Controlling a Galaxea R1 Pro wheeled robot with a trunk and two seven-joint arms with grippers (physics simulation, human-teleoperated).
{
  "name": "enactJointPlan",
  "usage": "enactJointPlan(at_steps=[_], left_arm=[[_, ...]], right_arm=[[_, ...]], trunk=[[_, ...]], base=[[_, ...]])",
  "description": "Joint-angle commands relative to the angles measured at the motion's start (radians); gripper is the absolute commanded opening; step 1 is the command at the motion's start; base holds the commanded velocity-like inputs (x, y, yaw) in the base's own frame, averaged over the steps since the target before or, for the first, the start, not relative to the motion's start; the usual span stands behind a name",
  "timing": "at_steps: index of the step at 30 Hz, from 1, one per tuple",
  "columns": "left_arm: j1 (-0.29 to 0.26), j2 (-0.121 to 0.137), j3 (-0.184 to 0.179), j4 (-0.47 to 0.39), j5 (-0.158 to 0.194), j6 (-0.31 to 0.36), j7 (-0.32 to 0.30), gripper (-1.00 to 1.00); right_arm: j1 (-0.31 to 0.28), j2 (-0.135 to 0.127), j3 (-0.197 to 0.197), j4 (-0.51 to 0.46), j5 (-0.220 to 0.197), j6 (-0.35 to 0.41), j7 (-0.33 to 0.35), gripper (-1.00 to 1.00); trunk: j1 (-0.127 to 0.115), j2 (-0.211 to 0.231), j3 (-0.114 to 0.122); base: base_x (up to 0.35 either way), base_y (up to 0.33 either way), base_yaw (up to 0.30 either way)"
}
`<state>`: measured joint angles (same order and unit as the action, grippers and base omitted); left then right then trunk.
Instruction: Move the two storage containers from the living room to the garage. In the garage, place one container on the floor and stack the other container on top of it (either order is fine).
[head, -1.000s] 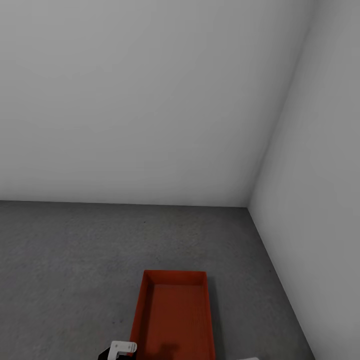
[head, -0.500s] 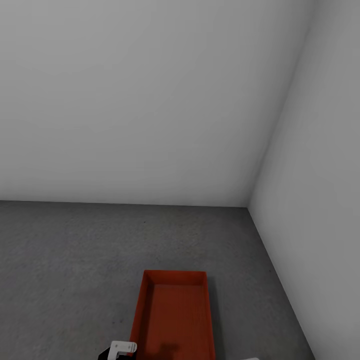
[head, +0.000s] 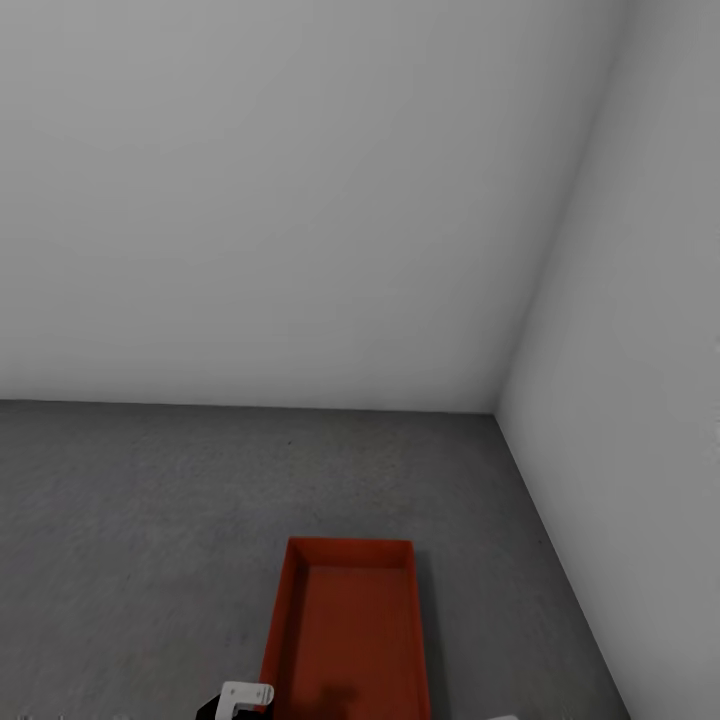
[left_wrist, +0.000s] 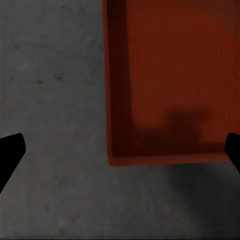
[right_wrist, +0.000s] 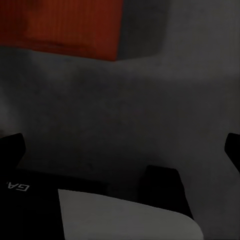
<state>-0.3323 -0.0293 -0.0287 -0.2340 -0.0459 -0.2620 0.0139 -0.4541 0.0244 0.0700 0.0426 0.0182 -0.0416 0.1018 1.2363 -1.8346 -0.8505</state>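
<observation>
Orange tub (head: 347, 630) on concrete floor (head: 140, 520), lower centre; both fingers wide, empty. Next: fetch tub 2.

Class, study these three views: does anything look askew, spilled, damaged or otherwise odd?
Nothing stands out. One orange-red container sits flat and upright on the grey concrete floor near the wall corner, intact and empty. Both grippers, left and right, are open, holding nothing.

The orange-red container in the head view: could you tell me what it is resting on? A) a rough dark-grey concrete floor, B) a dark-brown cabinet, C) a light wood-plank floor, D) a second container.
A: the storage container lies on the speckled dark-grey floor near the pale wall corner, with nothing showing beneath it.
</observation>
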Motion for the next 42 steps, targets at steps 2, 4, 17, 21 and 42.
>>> enactJointPlan(at_steps=[2,4,17,21,42], left_arm=[[-0.001,0.000,-0.002,0.001,-0.005,-0.003,0.001,1.00],[-0.001,0.000,-0.002,0.001,-0.005,-0.003,0.001,1.00],[-0.001,0.000,-0.002,0.001,-0.005,-0.003,0.001,1.00],[-0.001,0.000,-0.002,0.001,-0.005,-0.003,0.001,1.00],[-0.001,0.000,-0.002,0.001,-0.005,-0.003,0.001,1.00]], right_arm=[[-0.001,0.000,0.007,0.003,0.002,-0.004,0.001,1.00],[-0.001,0.000,0.007,0.003,0.002,-0.004,0.001,1.00],[-0.001,0.000,0.007,0.003,0.002,-0.004,0.001,1.00],[-0.001,0.000,0.007,0.003,0.002,-0.004,0.001,1.00],[-0.001,0.000,0.007,0.003,0.002,-0.004,0.001,1.00]], trunk=[[0.000,0.000,-0.001],[0.000,0.000,-0.001],[0.000,0.000,-0.001],[0.000,0.000,-0.001],[0.000,0.000,-0.001]], base=[[-0.254,0.000,0.000],[-0.256,0.000,0.000],[-0.167,0.000,0.000],[-0.060,0.000,0.000],[-0.302,0.000,0.000]])
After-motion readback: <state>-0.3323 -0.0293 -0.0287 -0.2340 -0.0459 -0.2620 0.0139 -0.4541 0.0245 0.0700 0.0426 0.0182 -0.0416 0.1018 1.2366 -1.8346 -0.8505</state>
